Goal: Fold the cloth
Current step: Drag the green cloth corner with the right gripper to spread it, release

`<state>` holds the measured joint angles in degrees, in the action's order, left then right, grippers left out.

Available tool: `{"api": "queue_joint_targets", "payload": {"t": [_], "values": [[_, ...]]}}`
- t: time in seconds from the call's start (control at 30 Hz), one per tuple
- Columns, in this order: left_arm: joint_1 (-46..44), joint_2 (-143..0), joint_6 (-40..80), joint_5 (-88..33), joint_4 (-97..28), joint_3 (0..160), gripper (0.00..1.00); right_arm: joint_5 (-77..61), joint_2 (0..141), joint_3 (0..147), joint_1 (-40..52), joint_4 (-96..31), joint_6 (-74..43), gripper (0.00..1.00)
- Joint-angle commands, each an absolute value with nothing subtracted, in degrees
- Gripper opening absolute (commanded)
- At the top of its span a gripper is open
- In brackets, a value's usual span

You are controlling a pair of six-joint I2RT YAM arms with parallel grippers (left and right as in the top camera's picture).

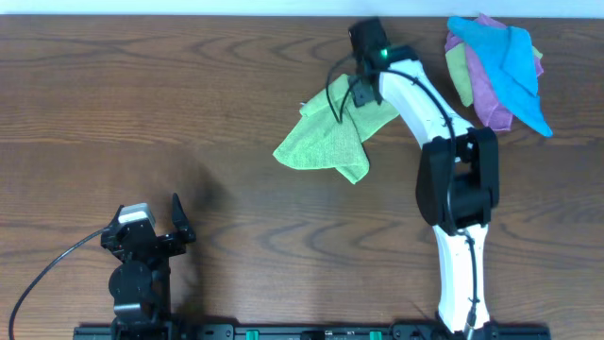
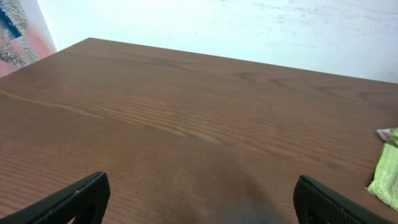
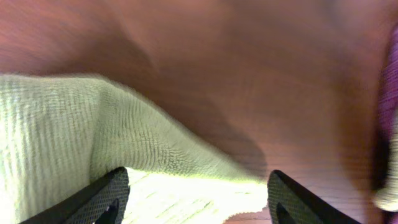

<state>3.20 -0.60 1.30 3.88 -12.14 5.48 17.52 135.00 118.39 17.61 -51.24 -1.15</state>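
From overhead: crumpled lime-green cloth [image 1: 326, 142] on table [image 1: 189, 113], centre-right, bunched into loose layers, not yet folded. Right gripper [image 1: 351, 97] low over its 1 o'clock corner; touching or just above, cannot tell. Left gripper [image 1: 179, 225] parked at 7 o'clock, well apart from cloth. Blue cloth [image 1: 514, 71] and purple cloth [image 1: 491, 102] heaped at 2 o'clock; not for this task.

Left wrist view: left gripper [image 2: 199, 208] spread fully wide, nothing held. Bare wood ahead, sliver of cloth [image 2: 387, 171] at 3 o'clock edge.

Right wrist view, blurred: right gripper [image 3: 196, 199] wide apart, ridge of cloth [image 3: 62, 137] lying between the fingers, not pinched.

Judged step: flattening before first fold. To do well: pinch a single layer at a free corner, not the bunched ridge; drag outward low along the table; bring in left arm for the opposite corner; stay clear of the 2 o'clock heap.
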Motion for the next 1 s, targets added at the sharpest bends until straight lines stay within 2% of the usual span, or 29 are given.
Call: {"api": "queue_joint_targets", "payload": {"t": [0.0,0.03,0.13,0.27,0.5,0.73,0.97], "values": [[3.0,-0.3,1.3,4.5,-12.6,3.8,0.95,14.3,133.3,124.2,18.5,-53.5,-1.7,0.68],[3.0,-0.3,1.3,4.5,-12.6,3.8,0.96,11.5,133.1,124.9,18.5,-53.9,-0.4,0.62],[3.0,-0.3,1.3,4.5,-12.6,3.8,0.95,4.9,133.0,125.1,18.5,-55.4,0.5,0.52],[3.0,-0.3,1.3,4.5,-12.6,3.8,0.95,3.4,133.2,124.7,19.2,-58.5,0.7,0.57],[3.0,-0.3,1.3,4.5,-12.6,3.8,0.95,3.6,133.2,124.8,21.1,-64.9,2.0,0.52],[3.0,-0.3,1.3,4.5,-12.6,3.8,0.96,2.1,131.8,124.8,24.1,-75.0,3.3,0.29],[3.0,-0.3,1.3,4.5,-12.6,3.8,0.96,1.5,125.8,124.7,25.8,-79.3,3.5,0.40]]}}
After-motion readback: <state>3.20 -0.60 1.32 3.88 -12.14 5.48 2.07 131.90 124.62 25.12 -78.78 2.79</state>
